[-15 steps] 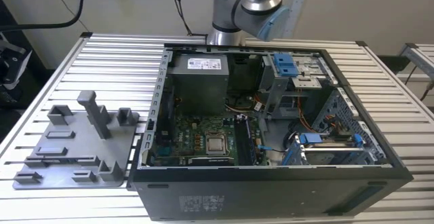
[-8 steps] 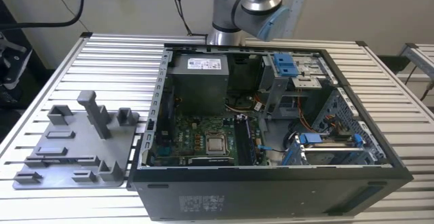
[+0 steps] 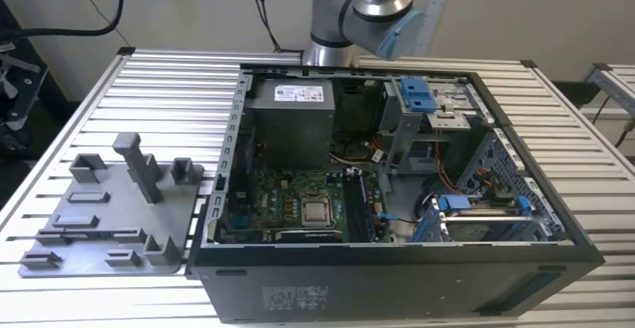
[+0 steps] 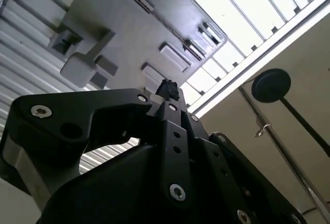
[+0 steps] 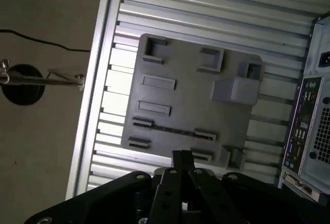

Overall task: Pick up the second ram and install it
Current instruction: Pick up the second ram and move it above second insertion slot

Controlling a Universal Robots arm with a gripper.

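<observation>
Hovering above the grey holder tray [image 5: 191, 95], the gripper [image 5: 181, 156] is closed and empty. The second ram [image 5: 170, 130], apparently the thin dark strip, sits in the tray's slot. Risk: descending with fingers together would strike it, chipping components.

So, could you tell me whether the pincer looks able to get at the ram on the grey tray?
Probably yes: in the first wrist view the pincer hangs above the grey tray, and nothing lies between it and the ram, a thin dark strip on edge.
</observation>
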